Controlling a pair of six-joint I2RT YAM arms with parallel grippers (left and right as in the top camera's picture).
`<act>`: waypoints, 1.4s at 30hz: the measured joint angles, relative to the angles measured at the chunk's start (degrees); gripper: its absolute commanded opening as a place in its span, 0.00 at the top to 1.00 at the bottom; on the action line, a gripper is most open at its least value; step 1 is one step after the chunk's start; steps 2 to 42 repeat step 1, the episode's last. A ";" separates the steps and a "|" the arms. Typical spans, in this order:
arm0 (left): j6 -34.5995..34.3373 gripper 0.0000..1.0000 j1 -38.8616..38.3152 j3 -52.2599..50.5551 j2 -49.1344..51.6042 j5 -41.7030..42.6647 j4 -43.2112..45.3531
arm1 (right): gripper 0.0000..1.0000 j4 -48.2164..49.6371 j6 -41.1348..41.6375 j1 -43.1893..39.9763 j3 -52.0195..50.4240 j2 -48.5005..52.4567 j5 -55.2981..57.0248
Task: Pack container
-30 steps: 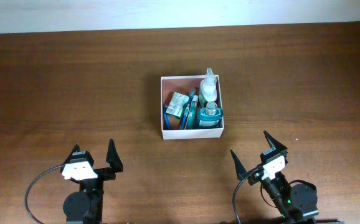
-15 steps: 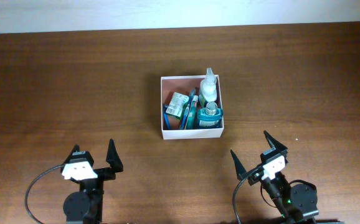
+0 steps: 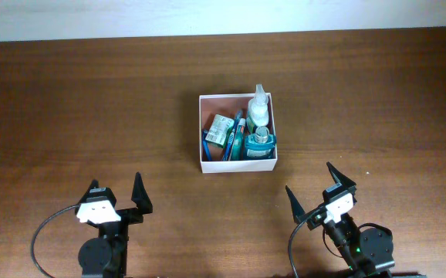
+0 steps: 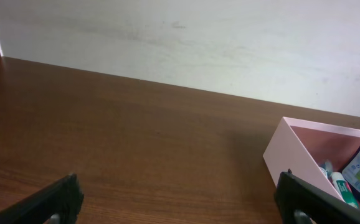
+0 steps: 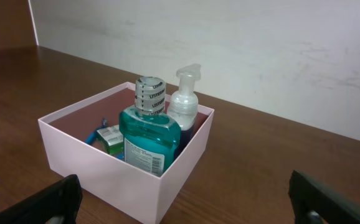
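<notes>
Brown wood grain covers the worktop, and we find the container standing near its middle, well apart from both arms. Inside it we see a teal mouthwash bottle upright in the near right corner and a white pump bottle upright just behind it. A green-and-white packet lies to their left among some slim blue items. We see the left jaws spread wide open and empty by the near edge. The right jaws stand equally open, holding nothing, and face the container.
</notes>
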 measured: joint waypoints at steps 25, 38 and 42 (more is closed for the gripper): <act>0.00 0.01 0.00 0.00 0.00 0.00 0.00 | 0.01 0.00 0.02 0.00 0.00 0.00 0.00; 0.00 0.01 0.00 0.00 0.00 0.00 0.00 | 0.01 0.00 0.02 0.00 0.00 0.00 0.00; 0.00 0.01 0.00 0.00 0.00 0.00 0.00 | 0.01 0.00 0.02 0.00 0.00 0.00 0.00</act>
